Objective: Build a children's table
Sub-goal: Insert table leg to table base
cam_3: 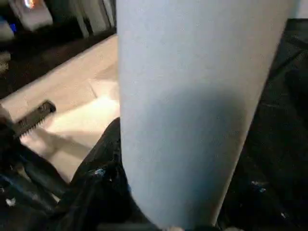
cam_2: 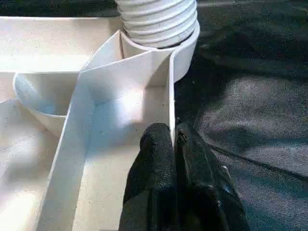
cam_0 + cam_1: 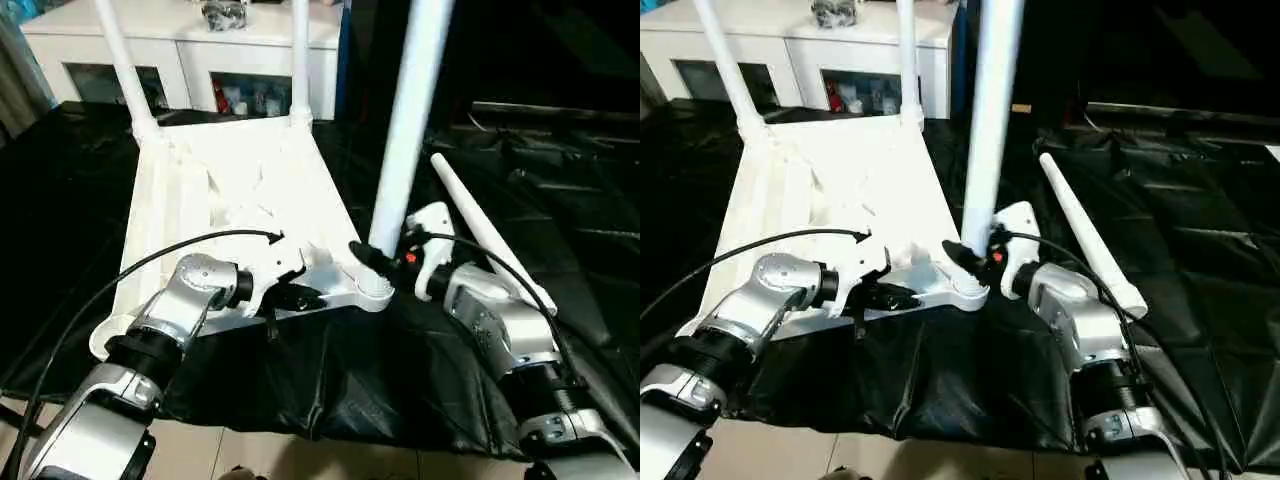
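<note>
Right jaws around upright leg (image 3: 410,110)

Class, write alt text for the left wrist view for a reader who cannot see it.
Two black fingers of the left gripper pinch the thin upright edge wall of the upturned white tabletop. Just beyond, a leg's threaded end sits in the round corner socket, with black sheeting beside.

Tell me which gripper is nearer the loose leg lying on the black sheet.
Right. The right gripper is closed around the upright leg, just beside the loose leg. The left gripper pinches the tabletop rim, farther off.
</note>
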You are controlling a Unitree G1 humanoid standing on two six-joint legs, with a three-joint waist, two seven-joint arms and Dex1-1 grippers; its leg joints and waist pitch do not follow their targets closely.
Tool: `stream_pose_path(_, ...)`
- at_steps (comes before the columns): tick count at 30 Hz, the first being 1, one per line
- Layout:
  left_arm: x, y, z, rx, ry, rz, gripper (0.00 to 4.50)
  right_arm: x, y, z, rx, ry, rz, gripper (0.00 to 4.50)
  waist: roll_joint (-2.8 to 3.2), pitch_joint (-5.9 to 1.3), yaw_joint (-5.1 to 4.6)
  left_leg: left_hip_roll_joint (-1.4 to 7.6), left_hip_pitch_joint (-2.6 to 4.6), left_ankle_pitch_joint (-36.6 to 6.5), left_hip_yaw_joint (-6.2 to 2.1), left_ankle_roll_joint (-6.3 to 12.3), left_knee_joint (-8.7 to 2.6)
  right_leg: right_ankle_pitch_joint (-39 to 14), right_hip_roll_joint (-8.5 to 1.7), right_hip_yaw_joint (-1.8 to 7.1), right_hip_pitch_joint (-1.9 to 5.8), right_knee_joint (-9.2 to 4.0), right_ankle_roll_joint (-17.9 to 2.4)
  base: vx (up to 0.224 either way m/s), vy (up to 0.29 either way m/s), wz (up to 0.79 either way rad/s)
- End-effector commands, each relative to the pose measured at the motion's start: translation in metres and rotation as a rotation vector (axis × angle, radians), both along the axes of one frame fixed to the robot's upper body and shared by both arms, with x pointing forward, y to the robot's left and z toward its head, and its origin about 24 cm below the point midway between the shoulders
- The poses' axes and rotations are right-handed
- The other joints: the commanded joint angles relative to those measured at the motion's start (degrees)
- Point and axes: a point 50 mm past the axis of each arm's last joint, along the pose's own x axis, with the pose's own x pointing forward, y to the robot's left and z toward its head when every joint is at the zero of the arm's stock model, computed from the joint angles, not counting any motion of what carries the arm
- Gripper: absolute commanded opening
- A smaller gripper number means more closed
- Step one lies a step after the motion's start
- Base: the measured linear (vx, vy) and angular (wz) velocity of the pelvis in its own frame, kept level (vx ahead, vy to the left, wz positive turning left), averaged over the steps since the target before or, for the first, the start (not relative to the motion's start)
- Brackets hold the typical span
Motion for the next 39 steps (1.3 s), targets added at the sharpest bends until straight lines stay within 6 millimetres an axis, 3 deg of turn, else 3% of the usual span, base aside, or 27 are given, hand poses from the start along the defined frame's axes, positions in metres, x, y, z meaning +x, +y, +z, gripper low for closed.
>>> stream_pose_path(1, 0.002, -0.002, 0.009, -0.071, -0.031, 0.006, 0.0, -0.006, -0.012, -0.014, 0.05, 0.053, -0.063, 1.91, -0.37, -3.78, 0.21, 1.39, 0.84, -15.94, -1.03, 0.19, -4.22, -21.64, -3.9, 2.56, 2.18, -5.26, -9.45, 0.0, 0.0, 0.0)
stream_pose_path(4, 0.002, -0.002, 0.007, -0.068, -0.036, 0.019, 0.0, -0.014, -0.015, -0.025, 0.072, 0.059, -0.086, 1.91, -0.35, -3.81, 0.45, 1.41, 0.73, -15.5, -0.97, 0.28, -4.21, -20.95, -3.94, 2.58, 2.24, -5.22, -9.61, 0.0, 0.0, 0.0)
stream_pose_path(10, 0.003, -0.001, 0.005, -0.06, -0.04, 0.03, 0.0, -0.029, -0.014, -0.04, 0.014, 0.036, -0.078, 1.91, -0.21, -3.63, 0.81, 1.42, 0.89, -17.13, -1.08, 0.02, -4.41, -25.11, -4.05, 2.51, 2.07, -5.8, -8.01, 0.0, 0.0, 0.0)
stream_pose_path(17, 0.003, -0.001, 0.003, -0.048, -0.043, 0.033, 0.0, -0.03, -0.012, -0.039, -0.121, -0.021, -0.072, 1.91, -0.09, -3.45, 0.66, 1.31, 0.95, -18.36, -1.22, -0.13, -4.6, -27.91, -3.95, 2.45, 1.9, -6.1, -6.84, 0.0, 0.0, 0.0)
stream_pose_path(22, 0.001, -0.002, 0.001, -0.034, -0.041, 0.016, 0.0, -0.027, 0.002, -0.04, -0.26, -0.024, 0.051, 1.91, -0.37, -3.19, 0.31, 1.19, 0.88, -19.53, -1.38, -0.4, -4.66, -31.42, -3.87, 2.26, 1.8, -6.4, -5.5, 0.0, 0.0, 0.0)
stream_pose_path(23, 0.0, -0.002, 0.001, -0.033, -0.04, 0.01, 0.0, -0.027, 0.005, -0.042, -0.27, -0.016, 0.08, 1.91, -0.98, -3.09, 0.1, 1.16, 1.16, -20.34, -1.24, -0.29, -4.56, -33.36, -3.87, 2.26, 1.42, -6.87, -4.8, 0.0, 0.0, 0.0)
stream_pose_path(24, 0.0, -0.002, 0.001, -0.033, -0.04, 0.01, 0.0, -0.027, 0.005, -0.042, -0.27, -0.016, 0.08, 1.91, -0.7, -3.09, 0.18, 1.11, 1.31, -20.85, -1.36, -0.33, -4.48, -34.43, -4.05, 2.24, 1.34, -6.85, -4.6, 0.0, 0.0, 0.0)
stream_pose_path(27, -0.001, -0.003, 0.002, -0.035, -0.035, -0.004, 0.0, -0.028, 0.009, -0.045, -0.294, -0.008, 0.16, 1.91, -0.96, -3.11, -0.48, 1.18, 1.39, -22.71, -1.64, -0.42, -4.62, -36.43, -4.04, 1.98, 1.29, -7.26, -3.65, 0.0, 0.0, 0.0)
stream_pose_path(31, -0.004, -0.002, 0.004, -0.04, -0.028, -0.043, 0.0, -0.029, 0.008, -0.043, -0.246, -0.017, 0.197, 1.91, -1.09, -3.19, -0.84, 1.32, 1.38, -22.99, -1.63, 0.02, -4.74, -34.79, -4.05, 2.12, 1.24, -7.13, -4.52, 0.0, 0.0, 0.0)
stream_pose_path(34, -0.008, -0.002, 0.007, -0.06, -0.023, -0.102, 0.0, -0.032, 0.004, -0.041, -0.184, -0.016, 0.23, 1.91, -1.14, -3.53, -0.61, 1.56, 1.15, -20.91, -1.44, 0.71, -4.93, -29.83, -4.02, 2.47, 1.63, -6.62, -6.02, 0.0, 0.0, 0.0)
stream_pose_path(39, -0.013, 0.004, 0.008, -0.039, -0.002, -0.189, 0.0, -0.038, -0.002, -0.042, -0.158, -0.039, 0.308, 1.9, -1.15, -3.14, -0.53, 1.63, 1.05, -20.45, -1.19, 1.24, -5.17, -24.87, -3.83, 2.67, 1.66, -6.16, -8.22, 0.0, 0.0, 0.0)
